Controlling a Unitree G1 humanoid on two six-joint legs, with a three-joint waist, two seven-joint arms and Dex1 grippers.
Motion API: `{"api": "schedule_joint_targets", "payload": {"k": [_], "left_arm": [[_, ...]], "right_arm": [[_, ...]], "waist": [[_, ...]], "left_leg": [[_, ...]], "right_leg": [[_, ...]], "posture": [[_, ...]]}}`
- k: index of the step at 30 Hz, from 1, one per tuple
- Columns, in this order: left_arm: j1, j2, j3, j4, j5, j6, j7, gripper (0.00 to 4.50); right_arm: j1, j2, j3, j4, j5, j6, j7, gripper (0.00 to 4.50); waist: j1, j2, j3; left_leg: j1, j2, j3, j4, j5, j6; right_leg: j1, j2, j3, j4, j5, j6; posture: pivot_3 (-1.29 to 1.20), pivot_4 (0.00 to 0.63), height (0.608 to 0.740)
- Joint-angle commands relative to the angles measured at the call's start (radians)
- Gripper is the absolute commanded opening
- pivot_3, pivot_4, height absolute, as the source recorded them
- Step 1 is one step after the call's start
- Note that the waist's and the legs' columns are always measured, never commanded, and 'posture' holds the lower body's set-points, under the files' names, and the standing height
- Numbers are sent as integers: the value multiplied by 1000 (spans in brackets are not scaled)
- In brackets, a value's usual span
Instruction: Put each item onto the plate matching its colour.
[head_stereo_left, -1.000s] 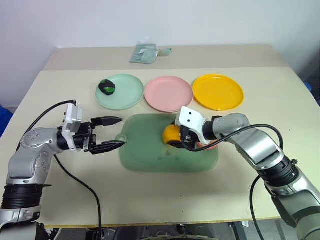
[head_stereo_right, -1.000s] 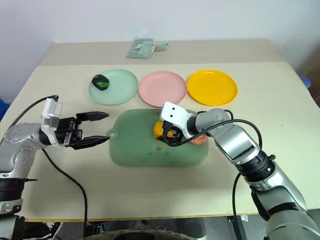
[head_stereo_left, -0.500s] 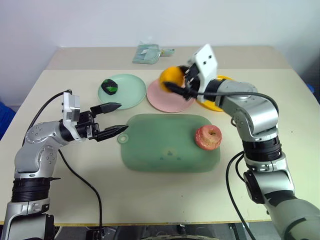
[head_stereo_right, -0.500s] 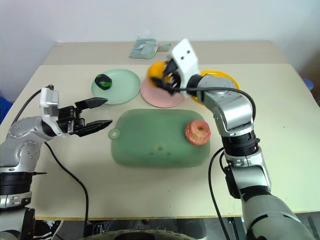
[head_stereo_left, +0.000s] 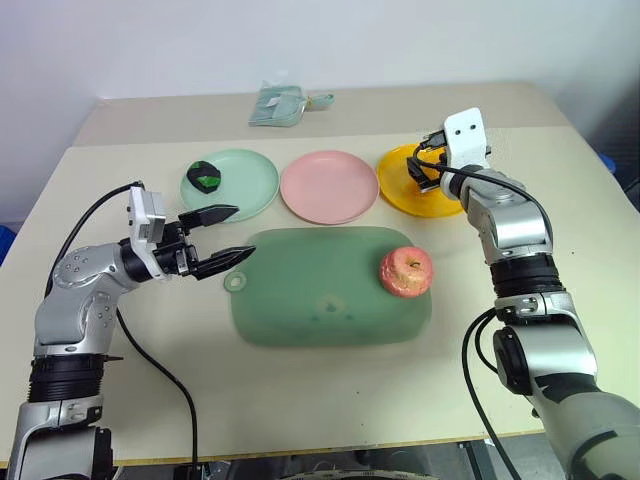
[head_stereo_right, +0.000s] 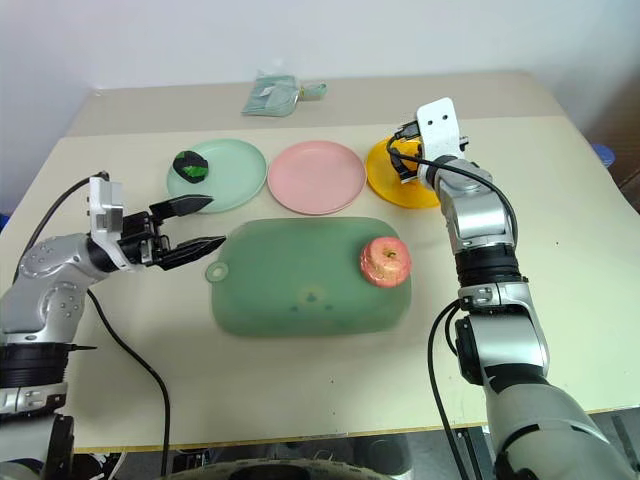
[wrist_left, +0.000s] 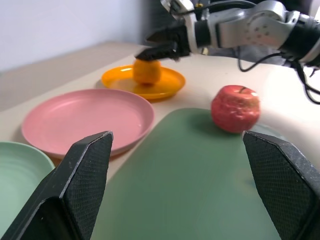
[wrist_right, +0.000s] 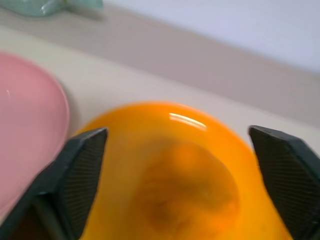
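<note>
The yellow-orange fruit (wrist_left: 146, 71) rests on the yellow-orange plate (head_stereo_left: 402, 187). My right gripper (wrist_left: 145, 46) hovers just above it, open, its fingers (wrist_right: 75, 175) spread to either side of the fruit (wrist_right: 185, 185). On the right part of the green mat (head_stereo_left: 320, 290) lies the pink-red apple (head_stereo_left: 405, 271). Behind the mat, the pink plate (head_stereo_left: 329, 186) holds nothing. The mint green plate (head_stereo_left: 245, 185) carries the glossy green fruit (head_stereo_left: 205, 173). At the mat's left end my left gripper (head_stereo_left: 243, 232) stands open and level, with nothing between its fingers.
A pale green dustpan (head_stereo_left: 280, 103) lies at the back of the table. The mat's small tab (head_stereo_left: 236, 283) points toward my left gripper. Black cables hang from both arms. Bare tabletop (head_stereo_left: 330, 390) stretches in front of the mat.
My right gripper lifted the yellow-orange fruit off the mat, carried it back and right to the yellow-orange plate, and opened. The apple stayed on the mat. The left gripper barely moved.
</note>
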Motion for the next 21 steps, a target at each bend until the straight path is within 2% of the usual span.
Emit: {"api": "schedule_joint_targets", "payload": {"k": [1,3,5,8,10,15,21], "left_arm": [[9,34,30,-60,-69,67,-24,4261],[46,67,31,-102,-110,121,-67,4261],[89,98,28,-134,-128,162,-94,4261],[110,113,25,-143,-105,145,-97,4261],[111,120,22,-144,-102,145,-100,4261],[105,105,-3,-142,-83,118,-114,4261],[107,111,-36,-126,-56,79,-173,4261]], "right_arm": [[-22,6,-93,-140,154,9,129,4461],[48,-40,-112,-312,333,151,326,4461],[175,-172,-76,-515,449,245,550,4461],[297,-336,-53,-648,510,324,697,4461],[367,-433,-56,-699,516,313,780,4461],[458,-559,-15,-705,462,290,844,4461],[482,-543,29,-690,437,279,837,4461]], "waist": [[1,0,0],[4,0,0],[14,0,0],[19,0,0],[20,0,0],[10,0,0],[10,0,0]], "left_leg": [[0,0,0,0,0,0],[0,0,0,0,-1,1],[0,0,0,-1,-3,5],[0,0,-1,-1,-5,9],[0,0,-1,1,-5,9],[2,2,-1,3,-6,9],[1,1,0,1,-6,9]], "right_leg": [[0,0,0,0,0,0],[0,0,0,0,0,0],[1,0,0,-1,0,0],[4,-1,0,-5,0,0],[5,-1,0,-7,0,1],[8,-1,0,-7,1,1],[6,-1,0,-7,1,1]], "posture": [[0,150,738],[0,150,738],[0,150,738],[0,150,738],[0,150,738],[0,150,738],[0,150,738]]}}
